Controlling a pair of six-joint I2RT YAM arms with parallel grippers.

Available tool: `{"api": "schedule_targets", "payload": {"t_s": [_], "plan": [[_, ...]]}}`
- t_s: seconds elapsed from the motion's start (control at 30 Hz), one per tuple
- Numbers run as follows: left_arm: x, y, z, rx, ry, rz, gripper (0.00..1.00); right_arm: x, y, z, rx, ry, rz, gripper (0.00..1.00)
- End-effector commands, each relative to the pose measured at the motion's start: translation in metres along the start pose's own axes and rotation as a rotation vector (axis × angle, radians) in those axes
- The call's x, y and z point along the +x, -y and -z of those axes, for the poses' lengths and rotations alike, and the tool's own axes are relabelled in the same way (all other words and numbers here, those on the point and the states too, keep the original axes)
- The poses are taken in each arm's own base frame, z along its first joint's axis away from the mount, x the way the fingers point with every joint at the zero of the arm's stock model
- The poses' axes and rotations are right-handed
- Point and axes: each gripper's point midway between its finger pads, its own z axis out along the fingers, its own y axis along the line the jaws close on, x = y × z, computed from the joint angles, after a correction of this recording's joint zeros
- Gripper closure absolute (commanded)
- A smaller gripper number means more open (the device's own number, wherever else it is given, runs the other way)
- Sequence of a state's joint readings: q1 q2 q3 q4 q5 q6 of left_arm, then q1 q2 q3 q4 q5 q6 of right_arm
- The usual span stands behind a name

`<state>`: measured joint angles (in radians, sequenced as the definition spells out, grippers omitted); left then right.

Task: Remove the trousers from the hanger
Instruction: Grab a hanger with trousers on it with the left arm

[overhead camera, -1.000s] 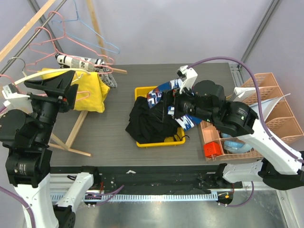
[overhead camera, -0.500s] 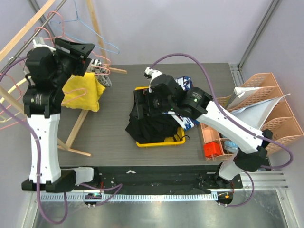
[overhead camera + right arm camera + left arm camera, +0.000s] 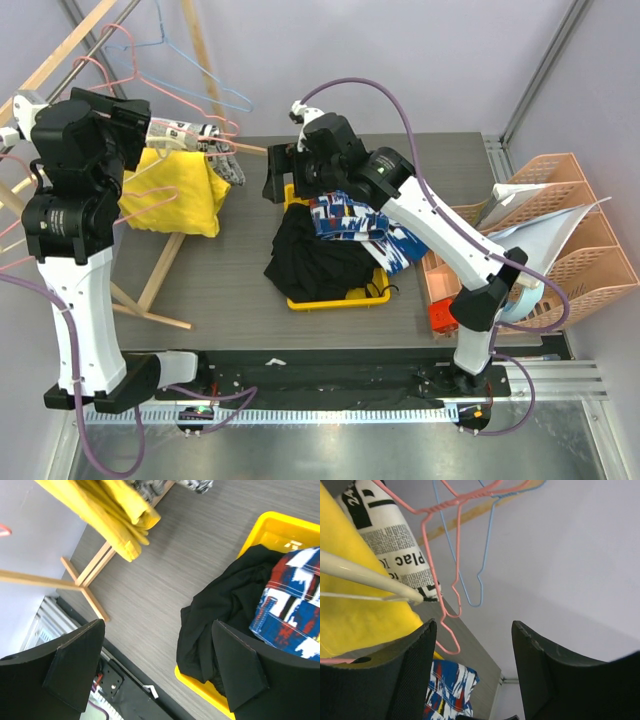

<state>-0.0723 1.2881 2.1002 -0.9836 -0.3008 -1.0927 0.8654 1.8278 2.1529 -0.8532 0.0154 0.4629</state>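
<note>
The yellow trousers [image 3: 175, 195] hang folded on the wooden rack at the table's left. They show at the left edge of the left wrist view [image 3: 347, 620] and at the top of the right wrist view [image 3: 112, 510]. A cream hanger arm [image 3: 370, 577] and a thin pink wire lie across them. My left gripper [image 3: 140, 120] sits high, just left of the trousers' top, and is open [image 3: 472, 625] with nothing between its fingers. My right gripper [image 3: 278, 175] hovers open [image 3: 157, 625] over the back left corner of the yellow bin.
A newspaper-print garment [image 3: 185, 130] hangs behind the trousers. Pink hangers [image 3: 100, 75] and a blue hanger [image 3: 225, 95] dangle on the rail. The yellow bin [image 3: 330, 300] holds black cloth [image 3: 310, 260] and blue patterned shorts [image 3: 350, 220]. Orange racks [image 3: 560, 230] stand at the right.
My right arm has swung from over the bin to its back left corner, toward the rack. My left arm has moved back beside the trousers' top, and its jaws have narrowed a little.
</note>
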Motion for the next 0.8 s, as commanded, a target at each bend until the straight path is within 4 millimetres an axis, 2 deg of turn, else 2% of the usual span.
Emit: {"api": "schedule_targets", "payload": {"t_s": [0.0, 0.07, 0.3, 0.6, 0.67, 0.73, 0.77], "plan": [[-0.017, -0.023, -0.006, -0.114, 0.111, -0.016, 0.37, -0.019, -0.023, 0.014, -0.109, 0.06, 0.034, 0.06], [-0.021, -0.022, -0.008, -0.123, 0.128, 0.003, 0.37, -0.015, -0.02, 0.012, -0.107, 0.053, 0.034, 0.07], [-0.007, -0.031, -0.032, -0.179, 0.109, 0.042, 0.4, -0.007, -0.008, 0.018, -0.088, 0.054, 0.028, 0.07], [-0.007, -0.038, -0.059, -0.229, 0.164, 0.05, 0.41, -0.003, 0.013, 0.032, -0.037, 0.068, 0.025, 0.06], [-0.003, -0.04, -0.064, -0.235, 0.155, 0.062, 0.42, 0.0, 0.019, 0.032, -0.026, 0.061, 0.022, 0.06], [0.003, -0.033, -0.065, -0.196, 0.137, 0.063, 0.43, -0.001, 0.023, 0.034, -0.019, 0.066, 0.022, 0.06], [0.01, -0.037, -0.067, -0.209, 0.124, 0.053, 0.43, -0.001, 0.024, 0.035, -0.015, 0.068, 0.022, 0.06]]}}
